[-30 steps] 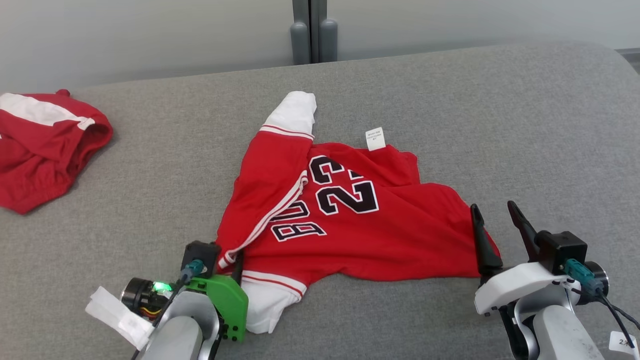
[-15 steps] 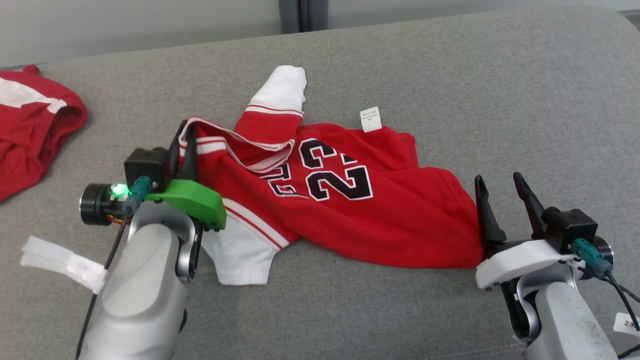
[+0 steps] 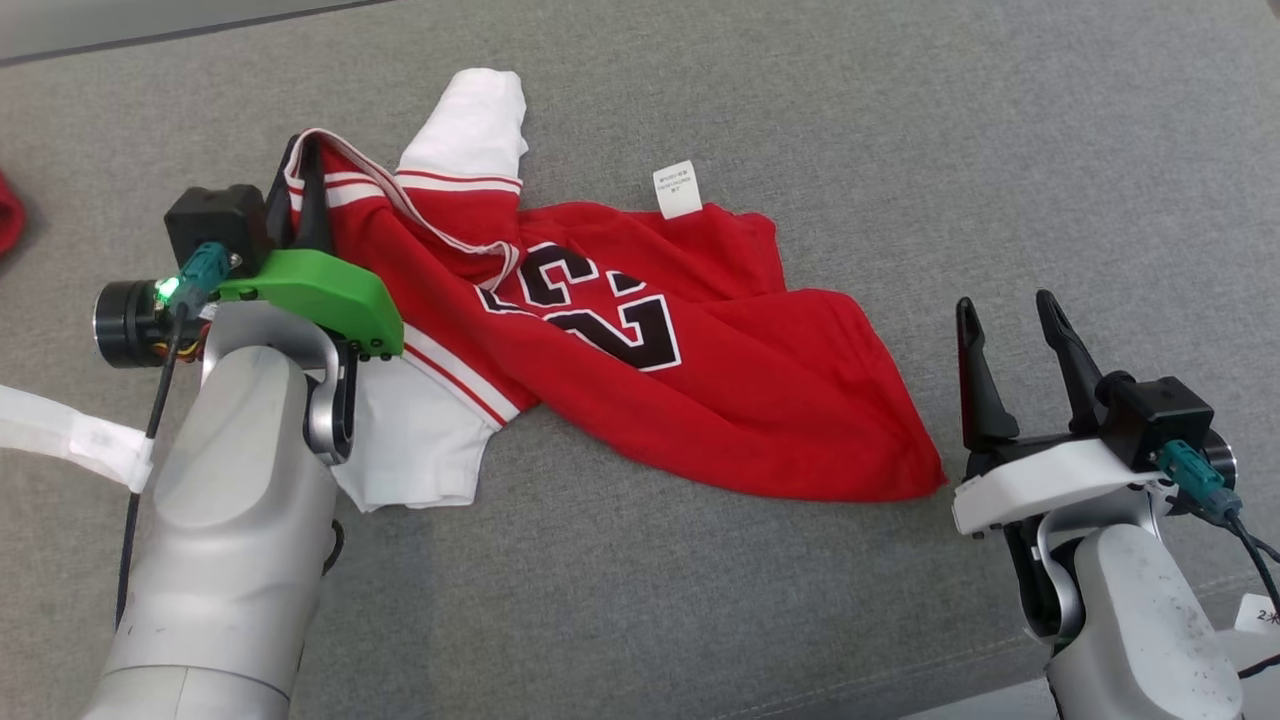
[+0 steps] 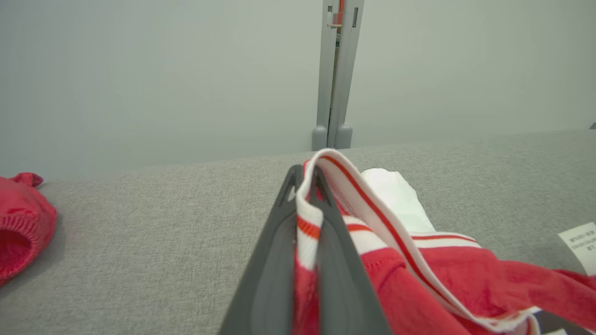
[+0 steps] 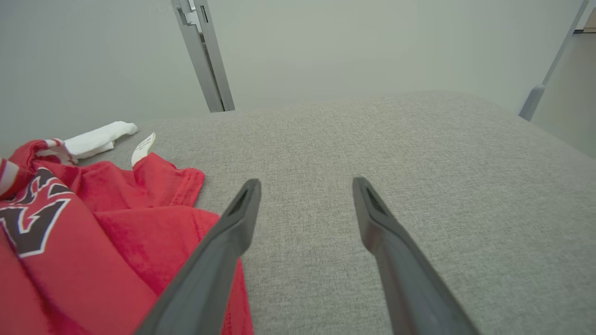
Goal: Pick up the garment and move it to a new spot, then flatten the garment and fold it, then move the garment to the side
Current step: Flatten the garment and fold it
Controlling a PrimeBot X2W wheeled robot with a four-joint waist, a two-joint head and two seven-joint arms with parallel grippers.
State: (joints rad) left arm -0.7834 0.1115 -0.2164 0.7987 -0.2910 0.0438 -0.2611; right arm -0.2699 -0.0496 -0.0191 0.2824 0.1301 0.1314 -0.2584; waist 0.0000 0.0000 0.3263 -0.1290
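The left claw (image 3: 301, 152) is clamped tight on the white-and-red striped trim (image 4: 308, 218) of the red garment (image 3: 700, 380), its two dark fingers pressed together with the band pinched between them and looping over their tips in the left wrist view. That corner of the garment is raised above the grey fabric tabletop (image 3: 900, 120), while the rest trails down to the right and lies crumpled on the surface, black numbers facing up. One white sleeve (image 3: 465, 120) sticks out at the far side just beyond the left claw, and another white sleeve end (image 3: 420, 440) lies below the green claw housing (image 3: 320, 290). A small white label (image 3: 675, 188) stands at the garment's far edge. The right claw (image 3: 1005, 302) has its fingers spread wide apart and holds nothing; it sits just beside the garment's right-hand corner, near but not gripping it. A second red cloth (image 4: 18, 218) lies well apart at the far left
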